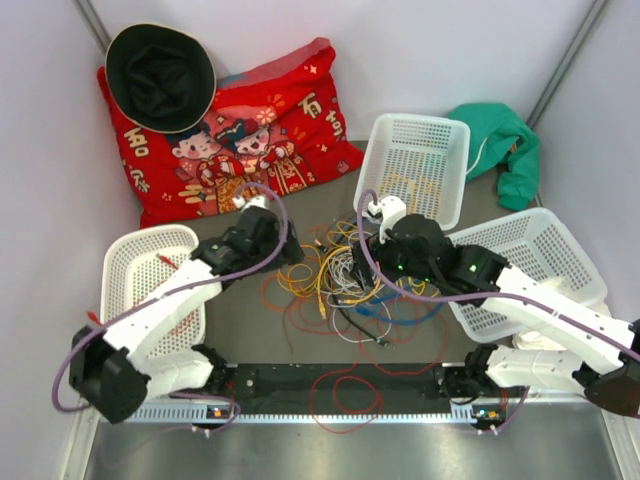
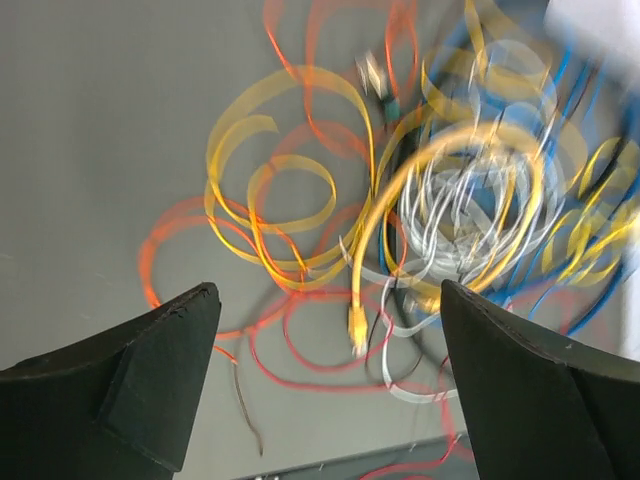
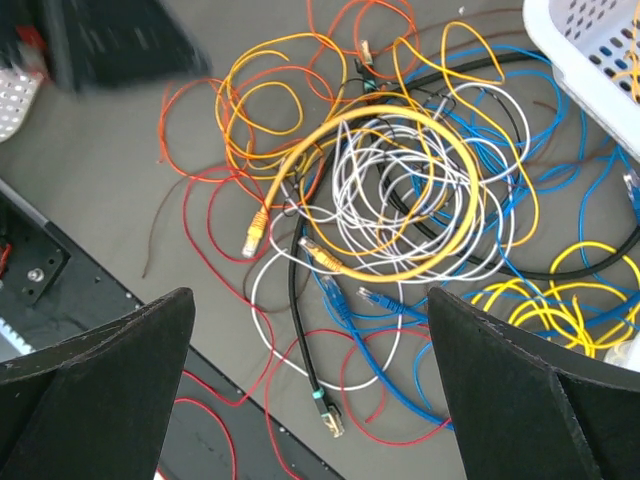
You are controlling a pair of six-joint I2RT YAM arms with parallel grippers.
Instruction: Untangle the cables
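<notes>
The cables (image 1: 345, 280) lie in a tangled heap of yellow, orange, red, white, blue and black loops on the grey table between the arms. My left gripper (image 1: 292, 252) hovers at the heap's left edge; in the left wrist view it (image 2: 325, 380) is open and empty above the blurred cables (image 2: 440, 210) and a yellow plug (image 2: 357, 325). My right gripper (image 1: 365, 250) hovers at the heap's upper right; in the right wrist view it (image 3: 310, 385) is open and empty above the cables (image 3: 400, 190), with a black cable's plug end (image 3: 328, 415) between its fingers.
White baskets stand at the left (image 1: 130, 265), the back (image 1: 445, 135) and the right (image 1: 545, 235); the back one shows again in the right wrist view (image 3: 590, 40). A red cushion (image 1: 290, 130) with a black hat (image 1: 160, 75) and a green cloth (image 1: 505, 140) lie behind. A black rail (image 1: 340, 385) carries a red cable.
</notes>
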